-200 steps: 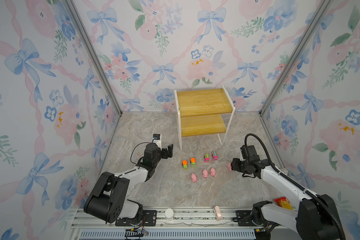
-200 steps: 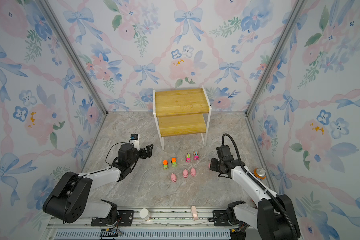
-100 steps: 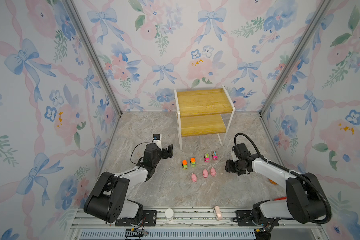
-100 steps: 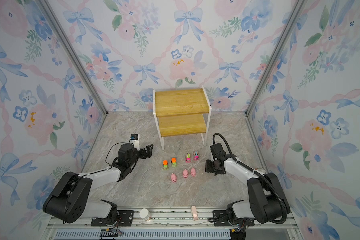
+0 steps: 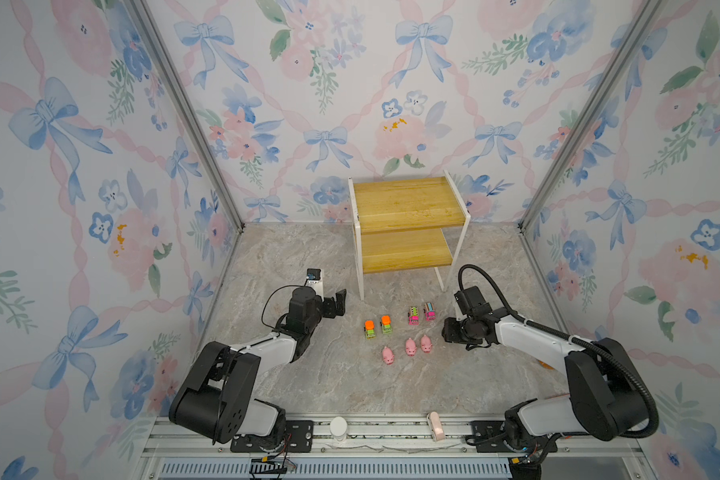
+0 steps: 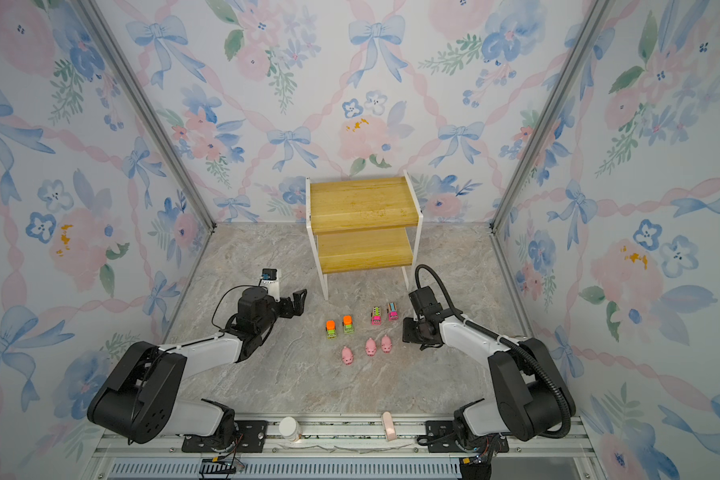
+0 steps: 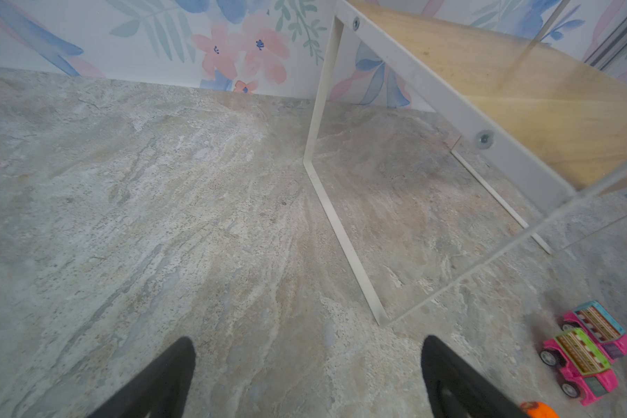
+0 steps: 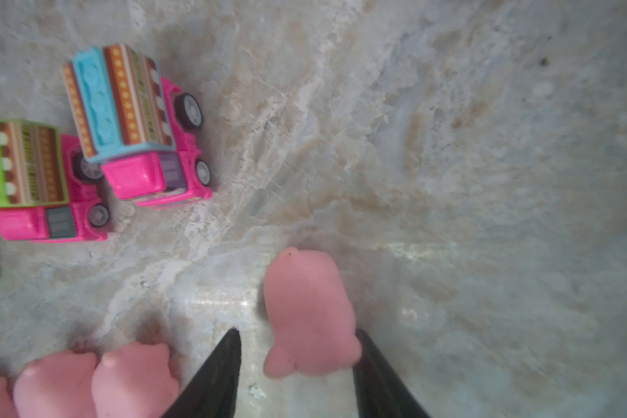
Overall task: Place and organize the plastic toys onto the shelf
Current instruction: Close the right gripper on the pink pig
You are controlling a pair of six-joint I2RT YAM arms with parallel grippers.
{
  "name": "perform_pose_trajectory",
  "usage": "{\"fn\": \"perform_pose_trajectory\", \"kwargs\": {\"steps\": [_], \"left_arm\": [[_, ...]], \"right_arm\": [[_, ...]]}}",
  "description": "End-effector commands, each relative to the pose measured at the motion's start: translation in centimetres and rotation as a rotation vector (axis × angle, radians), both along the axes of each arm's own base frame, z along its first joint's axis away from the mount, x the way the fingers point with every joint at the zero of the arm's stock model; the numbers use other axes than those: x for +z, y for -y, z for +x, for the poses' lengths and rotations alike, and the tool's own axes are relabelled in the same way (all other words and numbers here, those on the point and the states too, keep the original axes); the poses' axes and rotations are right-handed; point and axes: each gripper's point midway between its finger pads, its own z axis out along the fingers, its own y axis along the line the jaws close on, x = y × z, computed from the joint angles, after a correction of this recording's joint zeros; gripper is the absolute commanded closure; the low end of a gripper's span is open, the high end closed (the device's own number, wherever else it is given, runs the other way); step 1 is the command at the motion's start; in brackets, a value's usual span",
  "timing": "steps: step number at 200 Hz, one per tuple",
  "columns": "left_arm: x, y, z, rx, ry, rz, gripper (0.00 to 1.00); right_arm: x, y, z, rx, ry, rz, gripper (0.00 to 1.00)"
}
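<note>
The two-tier wooden shelf point(image 5: 408, 203) point(image 6: 362, 203) stands at the back with both boards bare. On the floor in front are two green trucks point(image 5: 370, 328) point(image 5: 386, 324), two pink buses point(image 5: 412, 315) point(image 5: 429, 311) and three pink pigs point(image 5: 388, 355) point(image 5: 410, 346) point(image 5: 425, 344). My right gripper point(image 5: 454, 332) point(image 8: 297, 331) is low on the floor just right of the pig row. A further pig point(image 8: 304, 307) lies between its fingers, touching one, with a gap to the other. My left gripper point(image 5: 337, 301) point(image 7: 308, 340) hangs open and empty left of the shelf's front leg.
An orange object point(image 5: 544, 365) peeks out behind the right arm. A white cylinder point(image 5: 338, 428) and a pale pink piece point(image 5: 433, 430) sit on the front rail. Patterned walls close in the marbled floor on three sides.
My right gripper slid left over the lone pig and its jaws have narrowed around it, with the arm swinging lower. The left arm and the other toys have not moved.
</note>
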Motion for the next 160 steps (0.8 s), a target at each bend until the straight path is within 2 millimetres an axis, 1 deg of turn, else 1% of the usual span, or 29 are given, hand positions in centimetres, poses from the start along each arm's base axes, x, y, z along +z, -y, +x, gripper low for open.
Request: {"fn": "perform_pose_trajectory", "kwargs": {"steps": [1, 25, 48, 66, 127, 160], "left_arm": [[-0.8, -0.1, -0.1, -0.001, -0.011, 0.031, 0.02], [-0.8, -0.1, -0.2, -0.003, -0.011, 0.033, 0.02], [-0.8, -0.1, -0.1, -0.004, -0.01, 0.034, 0.02], [-0.9, -0.1, -0.2, -0.005, -0.014, 0.032, 0.02], [-1.1, -0.1, -0.2, -0.005, -0.02, 0.028, 0.02], [-0.9, -0.1, -0.2, -0.005, -0.017, 0.027, 0.02]], "right_arm": [[-0.8, 0.0, 0.1, -0.047, 0.038, -0.025, 0.48], [-1.6, 0.0, -0.7, -0.057, 0.053, -0.061, 0.47], [-2.1, -0.1, -1.0, -0.054, 0.086, -0.083, 0.47], [-2.5, 0.1, -1.2, -0.056, 0.104, -0.1, 0.48], [-2.6, 1.0, -1.2, -0.076, 0.149, -0.114, 0.48], [-3.0, 1.0, -1.2, -0.076, 0.159, -0.109, 0.48]]}}
